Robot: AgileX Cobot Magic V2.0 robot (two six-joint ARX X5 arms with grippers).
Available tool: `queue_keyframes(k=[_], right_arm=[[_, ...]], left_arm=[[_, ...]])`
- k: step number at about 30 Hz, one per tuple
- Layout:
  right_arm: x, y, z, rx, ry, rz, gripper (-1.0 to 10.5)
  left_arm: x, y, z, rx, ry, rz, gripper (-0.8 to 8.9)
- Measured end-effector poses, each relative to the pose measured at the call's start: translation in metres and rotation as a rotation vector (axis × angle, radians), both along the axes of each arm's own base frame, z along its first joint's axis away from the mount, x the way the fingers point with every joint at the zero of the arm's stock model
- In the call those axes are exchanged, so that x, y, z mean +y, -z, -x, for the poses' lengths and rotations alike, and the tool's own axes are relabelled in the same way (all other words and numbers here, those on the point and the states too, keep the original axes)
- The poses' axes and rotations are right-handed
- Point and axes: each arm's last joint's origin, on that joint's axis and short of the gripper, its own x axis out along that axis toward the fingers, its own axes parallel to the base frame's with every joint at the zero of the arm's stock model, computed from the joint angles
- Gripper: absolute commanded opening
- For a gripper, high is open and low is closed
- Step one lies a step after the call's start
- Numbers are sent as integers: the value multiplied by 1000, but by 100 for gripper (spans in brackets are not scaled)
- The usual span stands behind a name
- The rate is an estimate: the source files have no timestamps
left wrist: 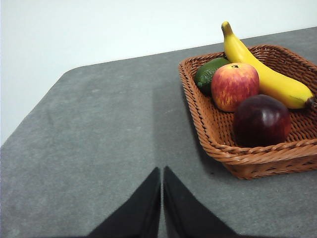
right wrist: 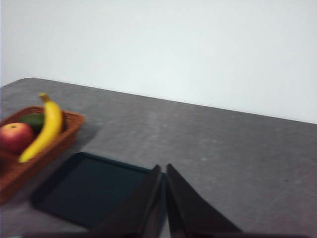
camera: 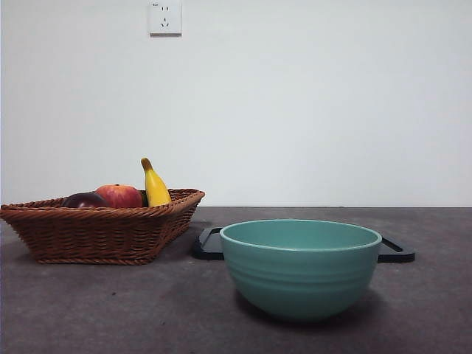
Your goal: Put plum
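The dark maroon plum (left wrist: 261,120) lies in the brown wicker basket (left wrist: 257,157), at its near corner in the left wrist view. In the front view the plum (camera: 83,200) just shows above the basket's rim (camera: 96,214) at the left. My left gripper (left wrist: 162,171) is shut and empty, over bare table beside the basket, a short way from the plum. My right gripper (right wrist: 164,168) is shut and empty, high up and short of the dark tray (right wrist: 89,188). Neither gripper shows in the front view.
In the basket with the plum lie a red-orange apple (left wrist: 234,85), a yellow banana (left wrist: 265,74) and a green fruit (left wrist: 208,73). A teal bowl (camera: 300,265) stands front and centre, with the dark tray (camera: 394,252) behind it. The table is grey.
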Motion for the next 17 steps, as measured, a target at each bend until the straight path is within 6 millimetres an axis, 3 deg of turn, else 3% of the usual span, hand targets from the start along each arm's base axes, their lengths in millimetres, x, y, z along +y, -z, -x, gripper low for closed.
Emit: queue_keyframes(k=[9, 17], right_arm=[[-2, 70, -4, -56, 141, -14, 7], [-2, 98, -5, -151, 204, -27, 7]], left_arm=[[0, 0, 0, 0, 0, 0, 7], [0, 0, 0, 0, 0, 0, 7]])
